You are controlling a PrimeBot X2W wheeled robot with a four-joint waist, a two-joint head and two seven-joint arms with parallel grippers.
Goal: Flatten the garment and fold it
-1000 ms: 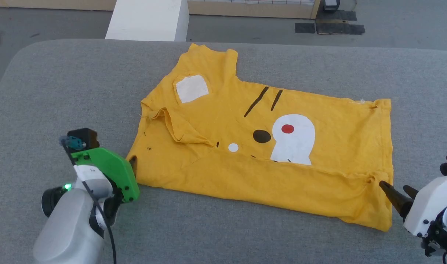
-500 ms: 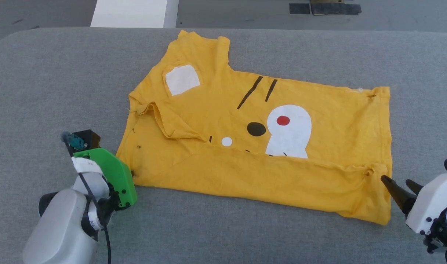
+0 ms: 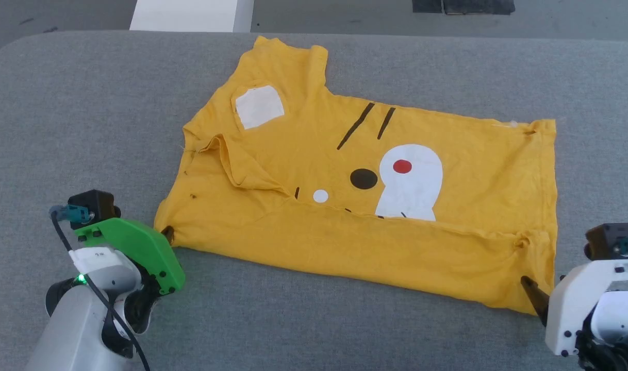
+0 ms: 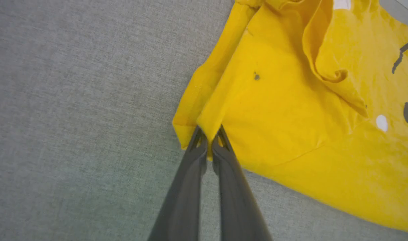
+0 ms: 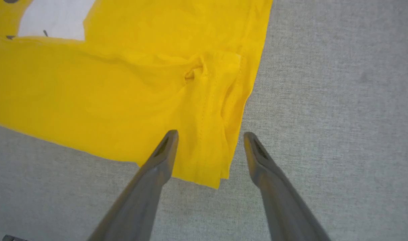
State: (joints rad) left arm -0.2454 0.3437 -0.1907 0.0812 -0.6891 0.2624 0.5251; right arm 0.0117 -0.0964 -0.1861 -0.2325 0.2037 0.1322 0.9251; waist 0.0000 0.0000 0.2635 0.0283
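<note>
The shirt (image 3: 448, 247) lies on the grey table (image 3: 87, 103). In the head view its long axis runs from 9 to 3 o'clock, collar (image 3: 231, 165) toward 9 and one sleeve (image 3: 288, 62) pointing to 12. The near edge is folded over, hiding the bottom of the white print (image 3: 409, 185). The left claw (image 4: 209, 142) is clamped on the 8 o'clock corner. The right claw (image 5: 210, 137) is apart, straddling the 4 o'clock corner.

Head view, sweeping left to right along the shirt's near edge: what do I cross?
left gripper, shut on a corner → garment → right gripper, open at the other near corner
</note>
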